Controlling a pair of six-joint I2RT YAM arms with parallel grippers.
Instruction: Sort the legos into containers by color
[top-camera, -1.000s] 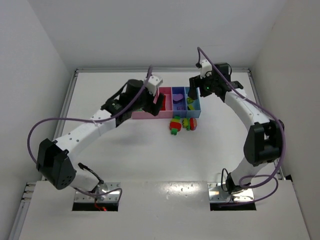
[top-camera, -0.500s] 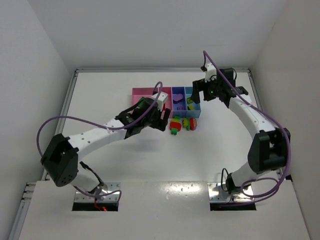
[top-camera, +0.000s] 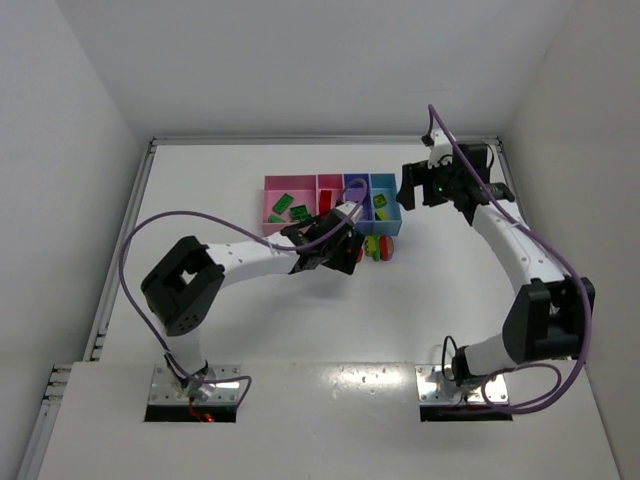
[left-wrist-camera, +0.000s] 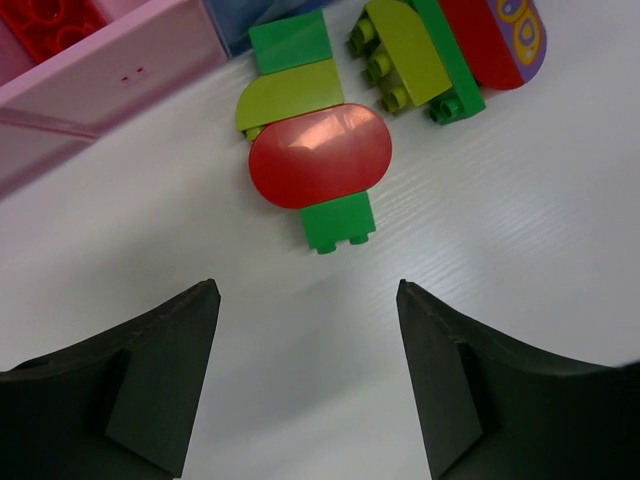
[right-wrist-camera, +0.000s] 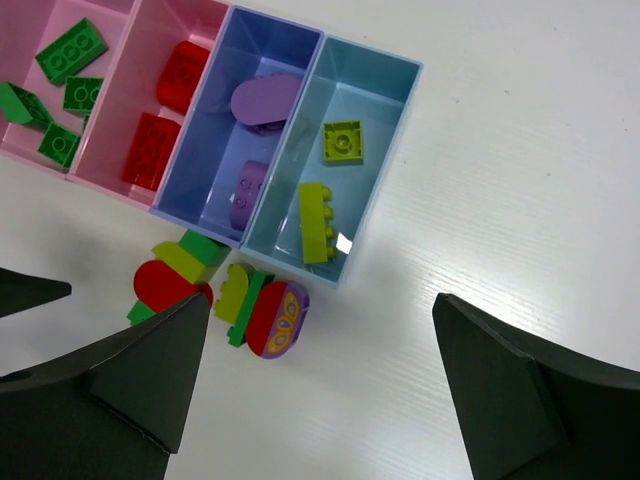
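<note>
Two multi-colour lego stacks lie on the table just in front of the containers. The green, yellow-green and red stack (left-wrist-camera: 318, 165) lies just ahead of my left gripper (left-wrist-camera: 305, 290), which is open with only bare table between its fingers. The yellow, green, red and purple stack (right-wrist-camera: 265, 305) lies right of the first, by the light blue bin (right-wrist-camera: 365, 100). My right gripper (right-wrist-camera: 322, 300) hangs high and open, holding nothing. Green legos lie in the wide pink bin (right-wrist-camera: 30, 25), red ones in the narrow pink bin (right-wrist-camera: 190, 25), purple ones in the blue-violet bin (right-wrist-camera: 270, 50), yellow-green ones in the light blue bin.
The row of containers (top-camera: 300, 178) stands at the table's far middle. My left gripper (top-camera: 347, 255) partly covers the left stack from above. My right gripper (top-camera: 410, 190) is beside the row's right end. White walls close in the table at the back and sides.
My left arm has swung from over the pink bins down to the table beside the stacks, its jaws a little narrower. My right gripper has drawn back to the right and opened wider.
</note>
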